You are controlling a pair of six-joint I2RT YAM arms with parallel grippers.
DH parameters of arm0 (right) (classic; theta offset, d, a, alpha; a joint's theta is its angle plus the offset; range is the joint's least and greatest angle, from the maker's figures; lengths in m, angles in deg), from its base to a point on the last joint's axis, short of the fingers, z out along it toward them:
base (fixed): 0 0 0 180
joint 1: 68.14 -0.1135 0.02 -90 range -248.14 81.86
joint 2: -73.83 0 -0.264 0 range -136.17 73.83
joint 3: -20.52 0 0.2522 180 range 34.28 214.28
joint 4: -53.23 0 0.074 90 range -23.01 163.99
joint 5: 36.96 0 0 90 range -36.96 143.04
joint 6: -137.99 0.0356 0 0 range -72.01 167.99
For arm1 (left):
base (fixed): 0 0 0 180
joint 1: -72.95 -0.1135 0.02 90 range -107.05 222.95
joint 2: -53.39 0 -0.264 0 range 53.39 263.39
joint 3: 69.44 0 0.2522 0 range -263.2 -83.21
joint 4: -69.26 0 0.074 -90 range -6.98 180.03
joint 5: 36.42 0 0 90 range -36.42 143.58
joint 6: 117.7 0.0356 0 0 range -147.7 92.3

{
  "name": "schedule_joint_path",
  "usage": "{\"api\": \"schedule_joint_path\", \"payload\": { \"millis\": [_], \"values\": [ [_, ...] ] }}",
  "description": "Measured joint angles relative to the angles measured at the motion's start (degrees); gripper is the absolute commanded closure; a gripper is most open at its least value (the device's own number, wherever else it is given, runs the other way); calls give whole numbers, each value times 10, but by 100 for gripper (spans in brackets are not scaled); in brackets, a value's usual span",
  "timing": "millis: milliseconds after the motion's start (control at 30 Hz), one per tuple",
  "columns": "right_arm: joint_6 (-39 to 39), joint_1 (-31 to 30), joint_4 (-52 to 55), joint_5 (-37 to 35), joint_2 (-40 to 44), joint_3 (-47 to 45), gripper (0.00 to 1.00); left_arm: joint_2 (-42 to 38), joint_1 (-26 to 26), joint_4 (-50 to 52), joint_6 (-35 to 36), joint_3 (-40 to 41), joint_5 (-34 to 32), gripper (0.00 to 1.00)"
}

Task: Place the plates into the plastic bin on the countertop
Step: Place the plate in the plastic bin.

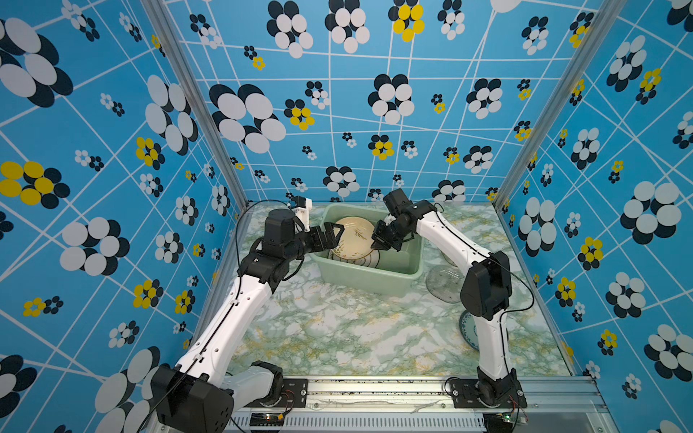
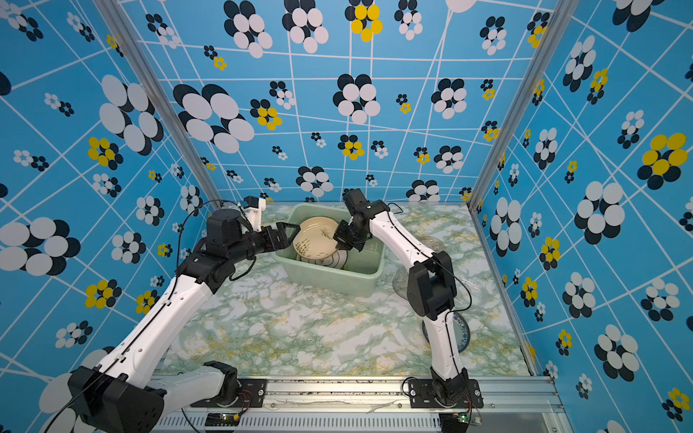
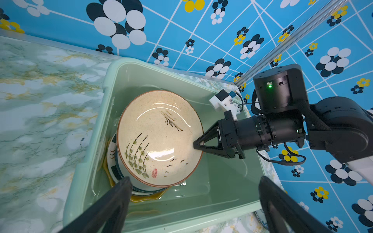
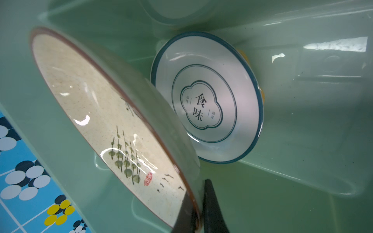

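In both top views the pale mint-green rectangular plastic bin [image 1: 369,281] stands at the far edge of the white marble-patterned countertop [image 1: 337,333], about midway along it. The right gripper [image 1: 376,246] reaches into the bin and is clamped on the rim of the round cream plate with plant drawings [image 1: 352,234], which tilts above other plates inside. The left gripper [image 1: 335,233] hovers at the bin's left rim, jaws spread wide, gripping nothing. A round clear glass plate [image 1: 442,285] lies on the countertop just right of the bin, and a blue-white patterned plate [image 1: 468,331] lies nearer the right edge, partly hidden by the right arm [image 1: 487,285]. In the left wrist view the cream plate slants over a stack: a white plate with a dark rim [image 3: 112,161] and, under it, a yellow scalloped plate [image 3: 145,198]. In the right wrist view the black fingers [image 4: 212,207] pinch the cream plate's brown edge; behind it the white dark-rimmed plate shows printed characters at its centre.
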Motion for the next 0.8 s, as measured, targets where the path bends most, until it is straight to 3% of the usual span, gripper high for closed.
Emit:
{"api": "schedule_joint_path", "payload": {
  "millis": [800],
  "values": [
    [3,-5,-44,2,-46,-71,100,7,0,1,10,0,-5,1]
  ]
}}
